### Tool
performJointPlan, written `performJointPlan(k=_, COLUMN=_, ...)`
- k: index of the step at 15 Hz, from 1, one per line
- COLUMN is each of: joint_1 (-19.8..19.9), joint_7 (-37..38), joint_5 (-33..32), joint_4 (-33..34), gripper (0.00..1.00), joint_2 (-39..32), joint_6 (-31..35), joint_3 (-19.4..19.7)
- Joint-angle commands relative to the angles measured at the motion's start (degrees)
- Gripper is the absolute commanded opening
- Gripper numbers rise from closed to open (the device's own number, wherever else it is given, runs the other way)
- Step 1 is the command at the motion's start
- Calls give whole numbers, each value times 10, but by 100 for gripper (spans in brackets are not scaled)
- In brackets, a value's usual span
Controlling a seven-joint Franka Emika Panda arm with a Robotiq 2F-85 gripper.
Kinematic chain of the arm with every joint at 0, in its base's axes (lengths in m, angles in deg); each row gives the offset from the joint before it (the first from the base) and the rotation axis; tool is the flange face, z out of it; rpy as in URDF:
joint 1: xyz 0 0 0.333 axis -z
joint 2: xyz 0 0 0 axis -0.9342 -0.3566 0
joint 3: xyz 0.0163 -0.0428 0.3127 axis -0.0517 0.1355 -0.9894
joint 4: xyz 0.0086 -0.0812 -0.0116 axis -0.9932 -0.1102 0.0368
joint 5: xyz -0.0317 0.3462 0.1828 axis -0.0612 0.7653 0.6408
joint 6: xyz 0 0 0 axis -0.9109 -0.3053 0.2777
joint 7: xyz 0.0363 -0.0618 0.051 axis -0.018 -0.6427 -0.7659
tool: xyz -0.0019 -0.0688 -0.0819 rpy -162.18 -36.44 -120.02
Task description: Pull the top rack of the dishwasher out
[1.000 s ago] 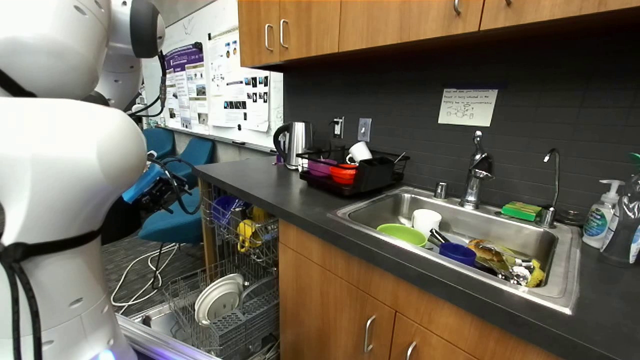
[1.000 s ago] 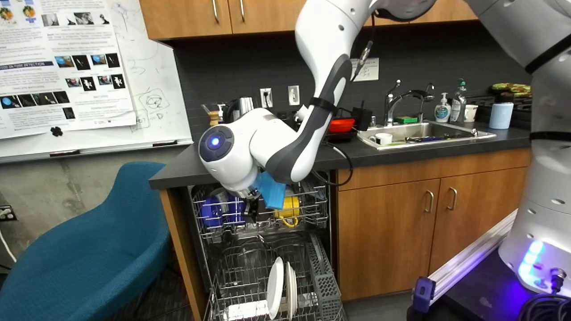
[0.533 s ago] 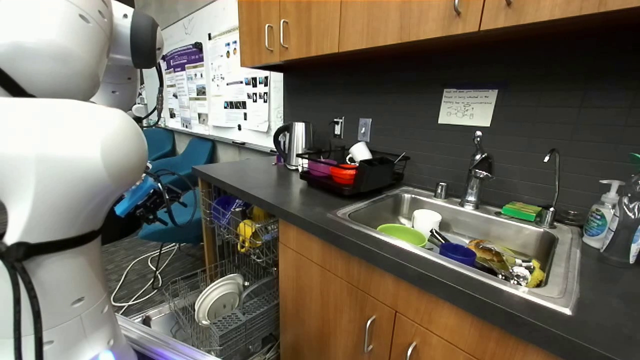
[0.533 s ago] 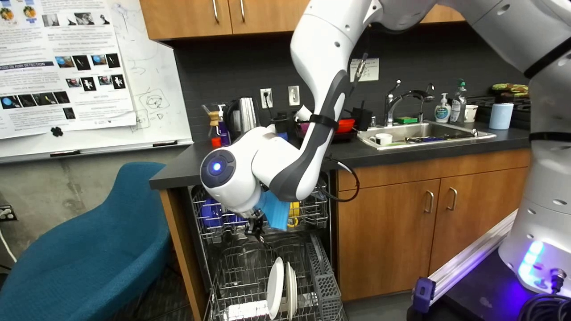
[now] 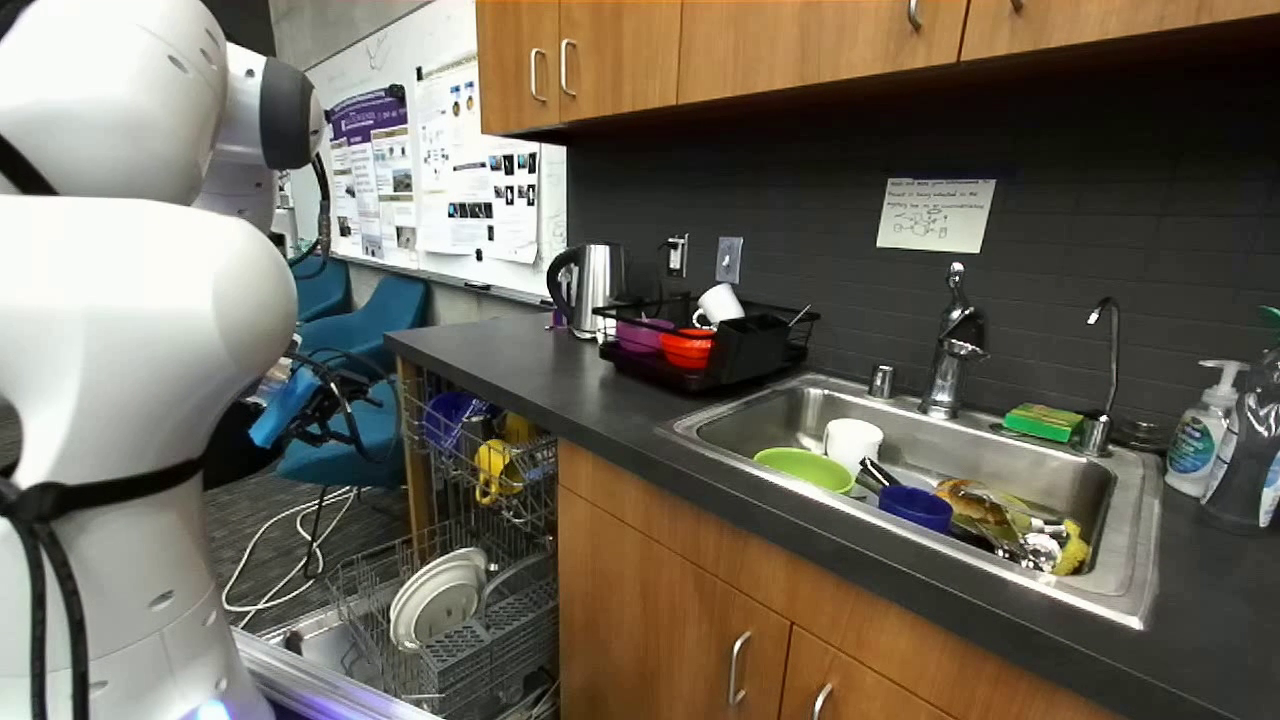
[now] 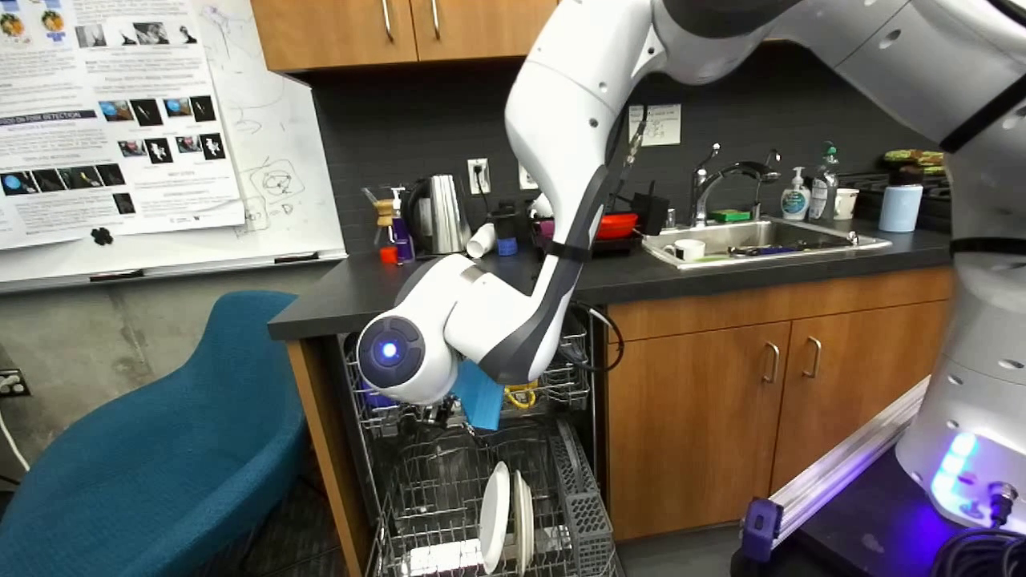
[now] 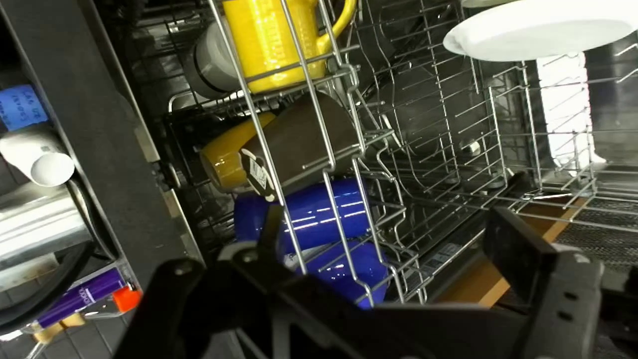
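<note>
The top rack [image 6: 573, 383] is a wire basket under the counter in the dishwasher [image 6: 597, 409]; it also shows in an exterior view [image 5: 535, 462]. In the wrist view its front wires [image 7: 330, 149] cross the picture. Behind them lie a yellow mug [image 7: 274, 45], a brown cup [image 7: 309, 139] and blue cups [image 7: 326, 212]. My gripper [image 7: 384, 214] is open, its fingers wide apart with nothing between them. It faces the rack's front, near the blue cups. The left finger overlaps a front wire in the wrist view; contact cannot be told. In an exterior view the arm partly hides the gripper [image 6: 437, 413].
The lower rack [image 6: 401, 513] with white plates [image 6: 495, 517] is below, pulled out. The counter edge [image 5: 480, 385] overhangs the top rack. A wooden end panel [image 6: 325, 449] and a blue chair [image 6: 176, 417] stand beside the dishwasher. The sink [image 5: 740, 425] is further along the counter.
The arm and wrist have moved lower in front of the dishwasher. The gripper has dropped, then tilted up to point more at the top rack. The racks have not visibly moved.
</note>
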State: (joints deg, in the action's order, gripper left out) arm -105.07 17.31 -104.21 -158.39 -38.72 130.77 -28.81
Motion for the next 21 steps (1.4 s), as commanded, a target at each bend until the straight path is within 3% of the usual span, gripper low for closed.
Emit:
performJointPlan(k=1, joint_1=-15, joint_7=18, joint_5=-49, joint_4=55, gripper=100, joint_2=-53, joint_6=-24, joint_3=9)
performJointPlan(k=10, joint_1=-32, joint_7=21, joint_5=-141, joint_4=136, gripper=100, joint_2=-133, joint_6=-121, joint_3=17)
performJointPlan(k=21, joint_1=-16, joint_7=37, joint_5=-168, joint_4=132, gripper=100, joint_2=-174, joint_6=-224, joint_3=30)
